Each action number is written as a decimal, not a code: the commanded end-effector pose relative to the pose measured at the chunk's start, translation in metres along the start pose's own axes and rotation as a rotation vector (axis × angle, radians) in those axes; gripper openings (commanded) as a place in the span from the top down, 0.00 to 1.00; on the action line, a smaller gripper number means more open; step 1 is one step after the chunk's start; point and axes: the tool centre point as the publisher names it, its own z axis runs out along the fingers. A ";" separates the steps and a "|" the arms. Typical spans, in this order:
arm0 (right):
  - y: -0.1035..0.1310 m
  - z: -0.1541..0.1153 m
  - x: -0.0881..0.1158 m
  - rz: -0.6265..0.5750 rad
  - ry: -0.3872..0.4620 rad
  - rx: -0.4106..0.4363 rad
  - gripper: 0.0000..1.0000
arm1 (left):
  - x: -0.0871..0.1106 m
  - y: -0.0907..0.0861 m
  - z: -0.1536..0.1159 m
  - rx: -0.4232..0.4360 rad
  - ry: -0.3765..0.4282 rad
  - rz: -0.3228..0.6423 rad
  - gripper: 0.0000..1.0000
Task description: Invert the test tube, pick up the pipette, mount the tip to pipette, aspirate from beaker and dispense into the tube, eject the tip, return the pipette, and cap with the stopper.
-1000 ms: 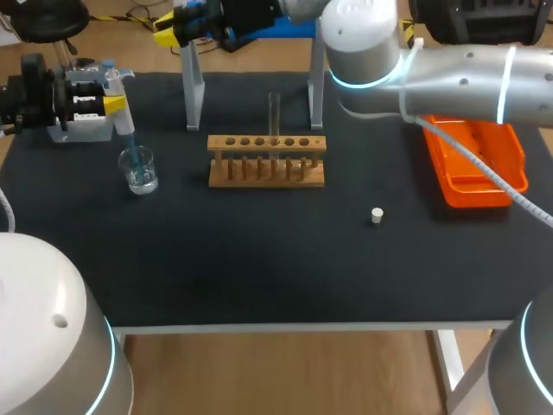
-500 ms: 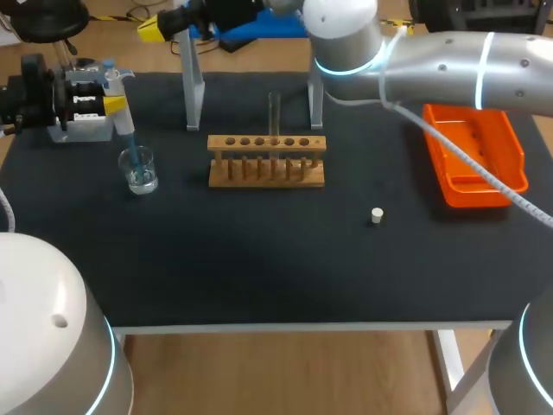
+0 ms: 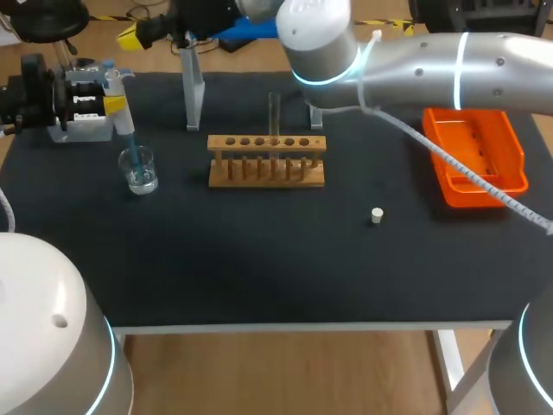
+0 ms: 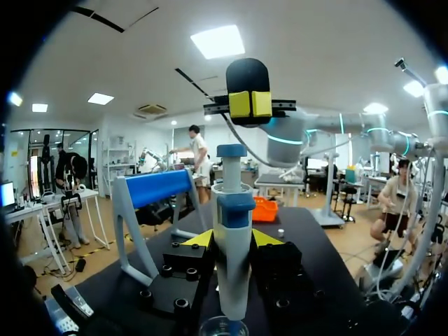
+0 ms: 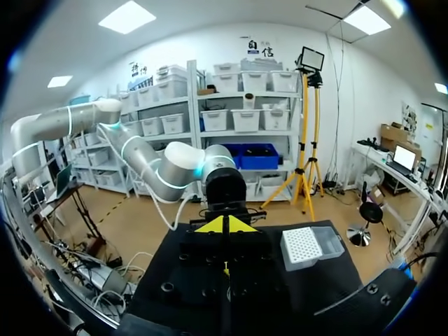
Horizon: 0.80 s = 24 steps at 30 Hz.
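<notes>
At the table's far left my left gripper (image 3: 113, 105) is shut on the blue and white pipette (image 3: 117, 97), which stands upright with its tip down in the glass beaker (image 3: 138, 169). In the left wrist view the pipette (image 4: 234, 238) sits between the yellow fingertips (image 4: 199, 239), above the beaker (image 4: 224, 327). A clear test tube (image 3: 274, 112) stands upright in the wooden rack (image 3: 266, 161). The white stopper (image 3: 377, 214) lies on the mat to the right. My right arm reaches along the back edge; its right gripper (image 3: 131, 36) is shut and empty, its tips (image 5: 225, 224) pressed together.
A grey pipette stand (image 3: 192, 91) with a blue top bar is behind the rack. An orange tray (image 3: 473, 156) lies at the right. A white tip box (image 5: 308, 245) shows ahead of the right gripper.
My right arm has swung leftward along the back edge, carrying its gripper toward the far left corner. The left gripper, pipette and beaker have stayed put.
</notes>
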 end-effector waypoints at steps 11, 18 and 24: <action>-0.001 0.021 -0.006 0.016 -0.025 0.035 1.00 | 0.000 0.000 0.000 0.000 0.000 0.000 1.00; -0.002 0.028 -0.007 0.019 -0.039 0.055 1.00 | 0.000 0.000 0.000 0.000 0.000 0.000 1.00; -0.005 0.032 -0.009 0.017 -0.047 0.069 1.00 | 0.000 0.000 0.000 0.000 0.000 0.000 1.00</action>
